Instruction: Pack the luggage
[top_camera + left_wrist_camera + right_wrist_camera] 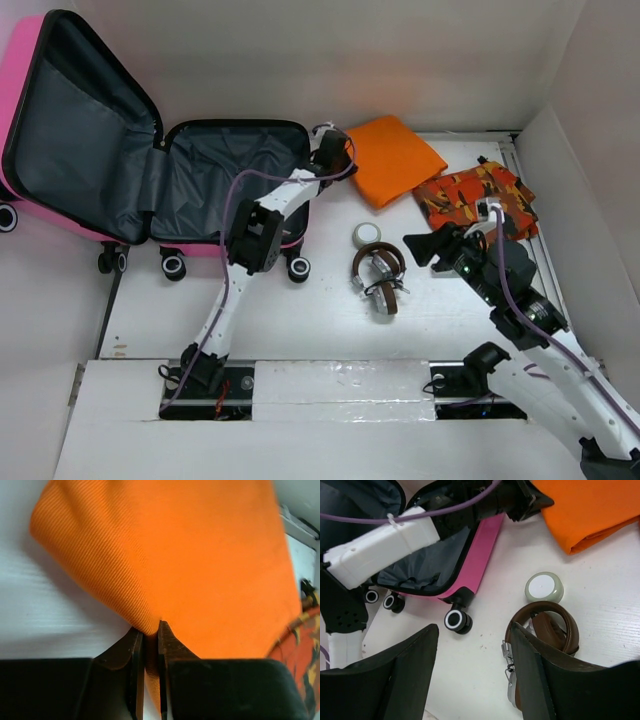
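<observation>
Presently the luggage (230,150) is lying open at the far left of the tabletop, its lid thrown back to the left and its grey lining showing in both halves. The left fingers (338,148) are clamping the left edge of the folded orange cloth (190,555) just beside the case's right wall. The right fingers (418,247) are standing apart and holding nothing, hanging over the brown headphones (545,630) and the small round tin (544,587). A patterned cloth (475,200) is lying farther right. Judging the case: the shell is looking hard and stiff, probably light while unfilled, and on wheels, so it is likely rolling away under any sideways push. The lid's rim near the zipper seems the best hold for closing; the glossy shell could be slippery. The left wrist view alone is showing the pinch on the cloth's edge, which the overhead view is too coarse to settle. The right wrist view is giving the wheels and pink side wall up close, while only the overhead view is taking in the whole lid.
</observation>
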